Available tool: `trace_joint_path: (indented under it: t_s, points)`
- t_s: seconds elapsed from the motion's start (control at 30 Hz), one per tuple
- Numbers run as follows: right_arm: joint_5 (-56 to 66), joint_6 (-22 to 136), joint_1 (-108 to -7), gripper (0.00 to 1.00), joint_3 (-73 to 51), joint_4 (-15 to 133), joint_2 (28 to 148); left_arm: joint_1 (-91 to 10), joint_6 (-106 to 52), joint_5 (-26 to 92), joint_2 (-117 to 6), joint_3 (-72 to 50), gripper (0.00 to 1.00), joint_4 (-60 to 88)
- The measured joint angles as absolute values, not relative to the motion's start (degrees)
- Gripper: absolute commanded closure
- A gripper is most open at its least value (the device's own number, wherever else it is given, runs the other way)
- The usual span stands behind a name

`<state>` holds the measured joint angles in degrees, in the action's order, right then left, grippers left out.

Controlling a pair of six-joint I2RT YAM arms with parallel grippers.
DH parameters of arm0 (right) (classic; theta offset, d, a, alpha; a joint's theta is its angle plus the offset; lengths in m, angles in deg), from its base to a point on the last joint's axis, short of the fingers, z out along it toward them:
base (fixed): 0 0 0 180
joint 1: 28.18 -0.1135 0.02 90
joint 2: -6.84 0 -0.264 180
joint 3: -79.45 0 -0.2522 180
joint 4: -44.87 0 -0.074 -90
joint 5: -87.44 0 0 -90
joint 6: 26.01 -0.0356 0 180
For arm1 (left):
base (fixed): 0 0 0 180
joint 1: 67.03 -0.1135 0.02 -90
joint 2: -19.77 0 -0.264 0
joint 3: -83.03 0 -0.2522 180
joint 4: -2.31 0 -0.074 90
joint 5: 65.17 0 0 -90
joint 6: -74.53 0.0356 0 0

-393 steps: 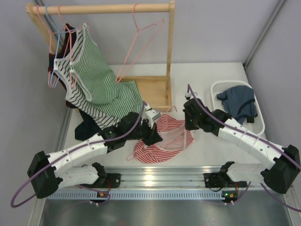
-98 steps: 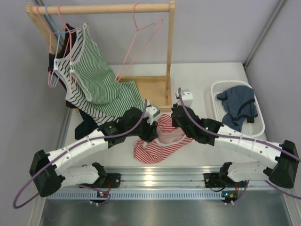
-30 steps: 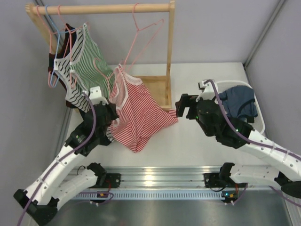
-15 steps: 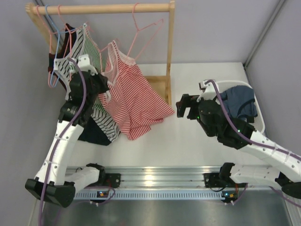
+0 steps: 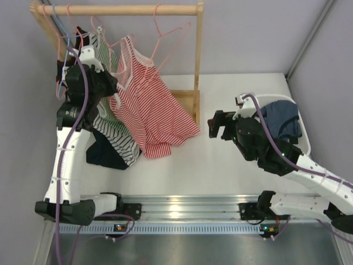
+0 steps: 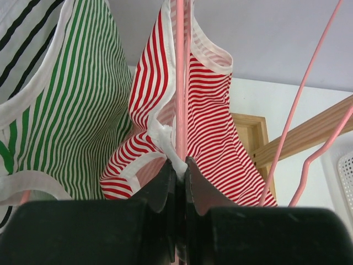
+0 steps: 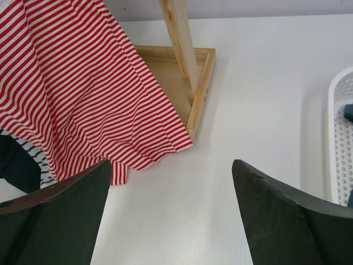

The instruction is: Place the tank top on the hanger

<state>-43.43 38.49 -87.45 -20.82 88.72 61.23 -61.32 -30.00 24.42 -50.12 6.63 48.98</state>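
Pinching the pink hanger and a strap of the tank top together in the clamped left gripper at ten o'clock, wooden rail just above at twelve, garment trailing long toward five, right gripper gaping well apart at three, so probably a left-arm hook-up.

My overhead camera looks down from behind the arm bases over the whole bench. The left wrist view sits tight against the tank top, facing forward and slightly down past its jaws. The right wrist view looks down from farther off. All three share that tank top.
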Motion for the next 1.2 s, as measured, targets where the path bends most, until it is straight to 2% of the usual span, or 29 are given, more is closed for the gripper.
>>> trace_joint_path:
  t_s: [0.27,0.83,1.03,1.2]
  points:
    - [-43.43,38.78,-87.45,0.10,-20.82,88.72,61.18,-62.24,-29.54,27.22,-53.40,15.27,1.00,54.38]
    - [-41.90,39.19,-87.25,0.08,-22.11,86.93,64.22,-62.72,-27.99,27.07,-44.52,10.35,1.00,52.76]
    - [-37.07,39.67,-83.38,0.09,-22.30,84.37,67.98,-62.72,-26.35,24.97,-45.09,11.05,1.00,52.56]
    - [-33.04,39.78,-78.84,0.09,-22.46,82.47,69.95,-62.69,-24.34,22.58,-50.18,16.97,1.00,52.65]
